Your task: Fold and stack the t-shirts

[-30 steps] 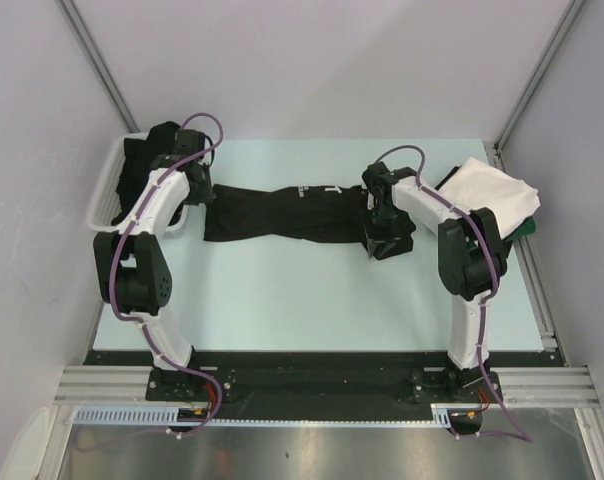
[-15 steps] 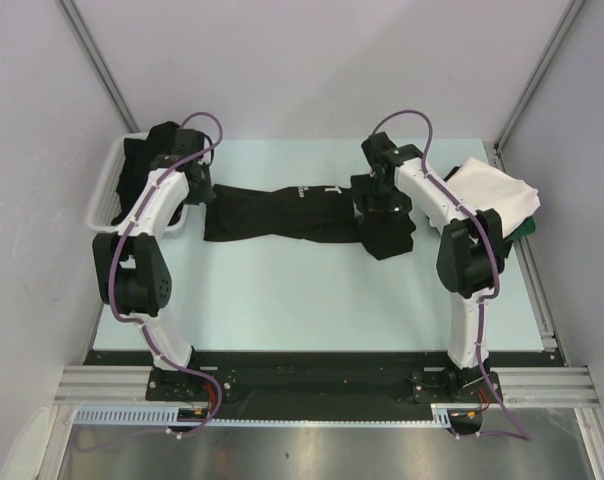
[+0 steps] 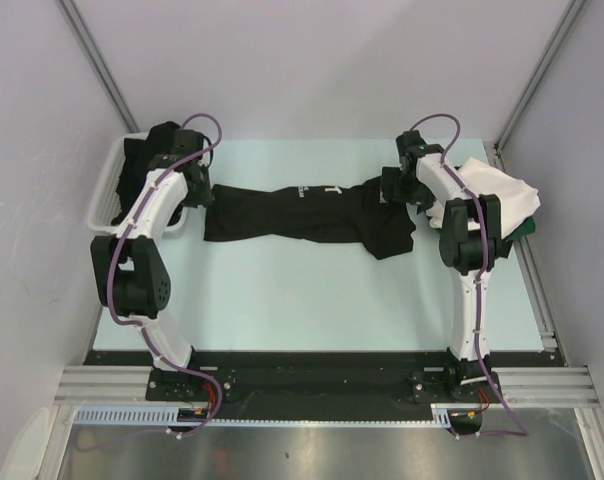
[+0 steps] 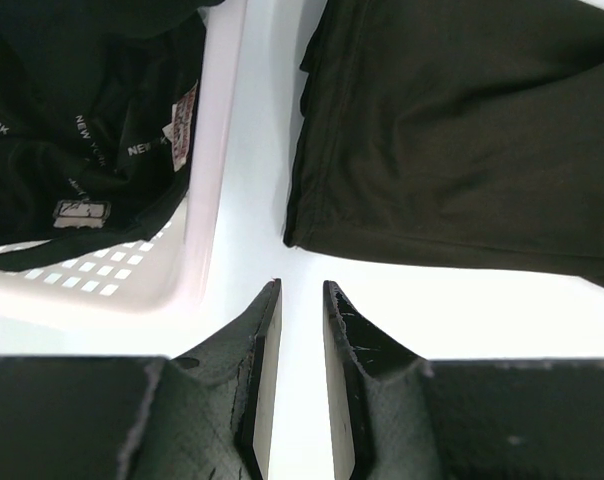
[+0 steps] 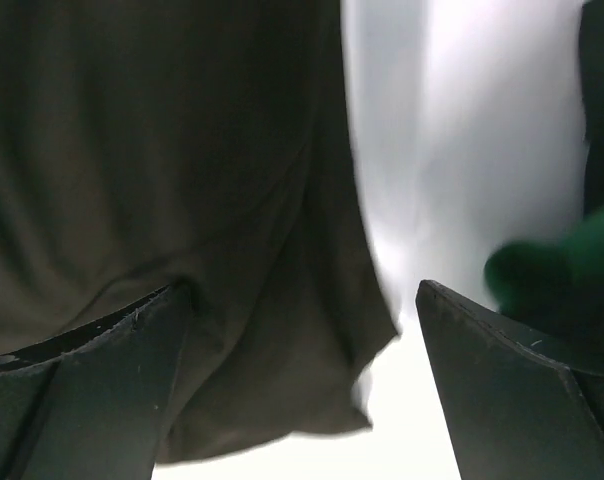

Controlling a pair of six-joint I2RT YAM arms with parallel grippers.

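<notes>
Where the black shirt (image 3: pixel 302 212) lies stretched flat on the table (image 3: pixel 282 290), running away from the basket (image 3: pixel 107 195), its basket-side edge sits just ahead of the left claw (image 4: pixel 300 290), apart from it. Left claw: narrow gap, nothing in it. Right claw (image 5: pixel 302 290): spread wide over the shirt's far hem, gripping nothing. Left arm is bent alongside the basket; right arm reaches forward, wrist turned basket-ward. Farthest from the basket, a white shirt (image 3: pixel 497 185) mostly hides a green one (image 3: pixel 527 228). Right wrist view is blurred.
</notes>
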